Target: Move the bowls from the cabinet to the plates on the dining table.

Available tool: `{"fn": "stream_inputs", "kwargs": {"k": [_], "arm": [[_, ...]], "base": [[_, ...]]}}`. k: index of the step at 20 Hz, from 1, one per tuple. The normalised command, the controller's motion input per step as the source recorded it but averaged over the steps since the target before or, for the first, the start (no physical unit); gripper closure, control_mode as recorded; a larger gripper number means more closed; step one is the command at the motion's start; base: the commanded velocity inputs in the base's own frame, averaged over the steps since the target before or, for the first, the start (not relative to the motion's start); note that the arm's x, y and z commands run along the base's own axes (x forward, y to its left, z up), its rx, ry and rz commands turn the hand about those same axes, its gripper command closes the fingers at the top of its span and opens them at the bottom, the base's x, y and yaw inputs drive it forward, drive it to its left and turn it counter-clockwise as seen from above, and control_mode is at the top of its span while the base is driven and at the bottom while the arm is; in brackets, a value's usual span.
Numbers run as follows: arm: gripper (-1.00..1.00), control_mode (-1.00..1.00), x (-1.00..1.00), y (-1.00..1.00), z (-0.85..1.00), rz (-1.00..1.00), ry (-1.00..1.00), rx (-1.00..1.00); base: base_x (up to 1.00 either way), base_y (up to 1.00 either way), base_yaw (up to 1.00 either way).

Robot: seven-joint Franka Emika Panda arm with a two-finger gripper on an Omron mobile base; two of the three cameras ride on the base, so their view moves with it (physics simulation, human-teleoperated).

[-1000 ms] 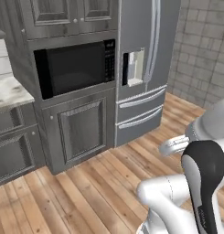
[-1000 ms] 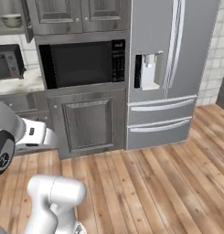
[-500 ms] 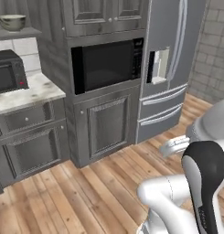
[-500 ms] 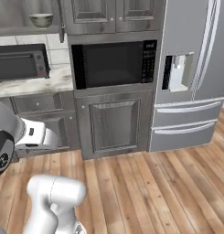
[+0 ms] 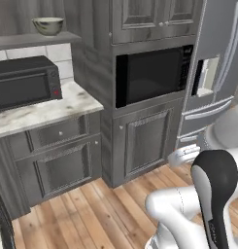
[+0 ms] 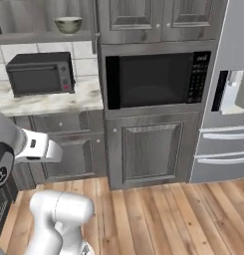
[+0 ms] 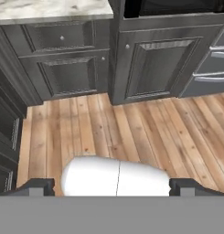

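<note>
Pointing down at the plank floor [image 7: 131, 132], fingers [image 7: 38, 186] spread wide at the bottom corners of the hand view, nothing between them. Beyond the tips: grey cabinet door [image 7: 152, 66] below the built-in oven, a drawer [image 7: 61, 36] and door [image 7: 70, 75] under the marble surface [image 7: 49, 9] to the left.

Arm low and folded in both base views, well apart from everything on the wall.

Bowl [image 5: 48, 25], pale cream-green, sits upright on the open grey shelf [image 5: 23, 41], high up at left; same bowl [image 6: 68, 24] in the right base view, left of the tall cabinet's upper doors [image 6: 158, 17]. Second bowl: cannot tell where.

Below the shelf, a black microwave [image 5: 24, 82] stands on the marble surface [image 5: 67, 104], directly under the bowl, against white tile. Grey drawers and doors beneath it.

Right of that, tall grey column with a black built-in oven [image 5: 152, 73], panel door [image 5: 144, 143] under it. Further right, steel fridge [image 5: 217, 73] with dispenser [image 6: 230, 92] and pull-out drawers.

Dark cabinet edge [image 7: 6, 132] at left of the hand view. Floor is light brown wood planks.
</note>
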Motion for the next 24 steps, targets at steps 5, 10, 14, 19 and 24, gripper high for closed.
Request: {"fn": "stream_inputs", "kwargs": {"k": [5, 10, 14, 19, 24], "arm": [[-1.00, 1.00, 0.00, 0.00, 0.00, 0.00, 0.00, 0.00], [-1.00, 1.00, 0.00, 0.00, 0.00, 0.00, 0.00, 0.00], [-1.00, 1.00, 0.00, 0.00, 0.00, 0.00, 0.00, 0.00], [-1.00, 1.00, 0.00, 0.00, 0.00, 0.00, 0.00, 0.00], [-1.00, 1.00, 0.00, 0.00, 0.00, 0.00, 0.00, 0.00]], "base": [[0.46, 0.44, 0.21], [0.36, 0.38, 0.24], [0.35, 0.38, 0.27], [0.42, 0.27, 0.31], [0.40, 0.19, 0.24]]}}
